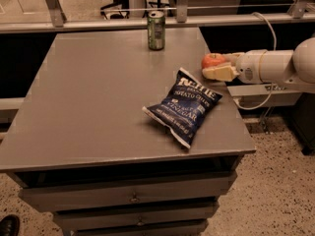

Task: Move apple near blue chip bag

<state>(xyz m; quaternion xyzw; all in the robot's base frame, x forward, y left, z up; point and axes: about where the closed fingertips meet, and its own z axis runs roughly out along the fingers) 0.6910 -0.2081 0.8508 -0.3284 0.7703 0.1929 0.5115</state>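
The dark blue chip bag (185,104) with white "Kettle" lettering lies flat on the right half of the grey table (98,97). The small red-orange apple (212,60) sits between the cream fingers (220,72) of my gripper (214,65), at the table's right edge just above and to the right of the bag's top end. The gripper is opening around the apple, with the white arm (275,65) reaching in from the right. Whether the apple touches the table I cannot tell.
A green drink can (156,30) stands upright at the back of the table. Drawers (133,196) front the table below. A rail and metal posts (53,6) run behind it. A lower grey surface (266,90) and a cable lie right of the table.
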